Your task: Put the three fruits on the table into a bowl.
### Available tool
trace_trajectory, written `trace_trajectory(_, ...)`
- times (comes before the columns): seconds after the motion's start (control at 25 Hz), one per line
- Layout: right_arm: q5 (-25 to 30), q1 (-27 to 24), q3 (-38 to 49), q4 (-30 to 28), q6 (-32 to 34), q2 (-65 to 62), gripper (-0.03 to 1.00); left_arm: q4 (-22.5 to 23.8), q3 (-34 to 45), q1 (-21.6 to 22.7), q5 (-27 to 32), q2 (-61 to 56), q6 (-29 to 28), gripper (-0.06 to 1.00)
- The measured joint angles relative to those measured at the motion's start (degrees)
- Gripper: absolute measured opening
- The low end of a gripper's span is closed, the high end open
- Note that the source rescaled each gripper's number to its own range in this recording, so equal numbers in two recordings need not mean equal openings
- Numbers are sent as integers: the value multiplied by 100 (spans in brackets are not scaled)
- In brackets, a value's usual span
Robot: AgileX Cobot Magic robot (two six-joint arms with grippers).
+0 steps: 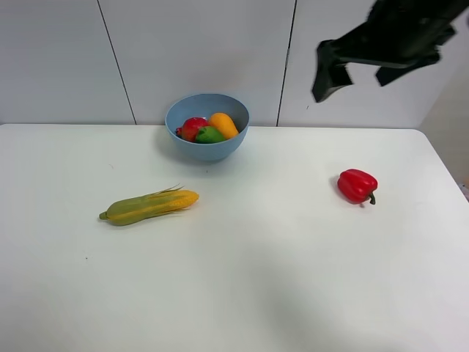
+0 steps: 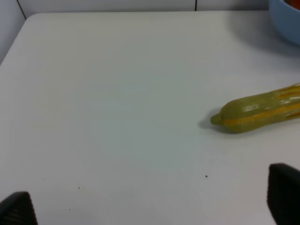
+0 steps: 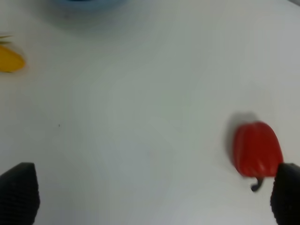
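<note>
White table (image 1: 293,279) before grey wall panels (image 1: 198,51). Far centre, bowl (image 1: 207,127) holding pomegranate (image 1: 190,127), lime (image 1: 209,135) and mango (image 1: 223,125), the mango's long axis running near-right. Both grippers (image 2: 150,206) (image 3: 150,192) spread wide, empty.

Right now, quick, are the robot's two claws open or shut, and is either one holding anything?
Left claw: open, holding nothing.
Right claw: open, holding nothing.

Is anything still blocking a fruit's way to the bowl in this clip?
Nothing visible does. The pomegranate-like fruit, mango and lime already sit inside the blue bowl. Only the corn cob and red bell pepper lie on the table, both apart from the bowl.
</note>
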Motion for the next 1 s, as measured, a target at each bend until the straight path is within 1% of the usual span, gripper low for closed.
trace_trajectory(0.16, 7, -1009, 677, 0, -45, -975, 100, 0, 0, 0, 0, 0, 0, 100)
trace_trajectory(0.32, 13, -1984, 1301, 0, -470, -2013, 100, 0, 0, 0, 0, 0, 0, 100)
trace_trajectory(0.4, 13, -2311, 1597, -45, -642, -2561, 100, 0, 0, 0, 0, 0, 0, 100)
trace_trajectory(0.48, 16, -2423, 1859, -46, -753, -3139, 100, 0, 0, 0, 0, 0, 0, 100)
trace_trajectory(0.68, 2, -2449, 2680, -57, -774, -4718, 100, 0, 0, 0, 0, 0, 0, 100)
trace_trajectory(0.76, -208, -2449, 3104, -168, -743, -5435, 100, 0, 0, 0, 0, 0, 0, 100)
trace_trajectory(0.88, -688, -2456, 3803, -265, -604, -6446, 100, 0, 0, 0, 0, 0, 0, 100)
trace_trajectory(1.0, -855, -2456, 4463, -302, -470, -7375, 100, 0, 0, 0, 0, 0, 0, 100)
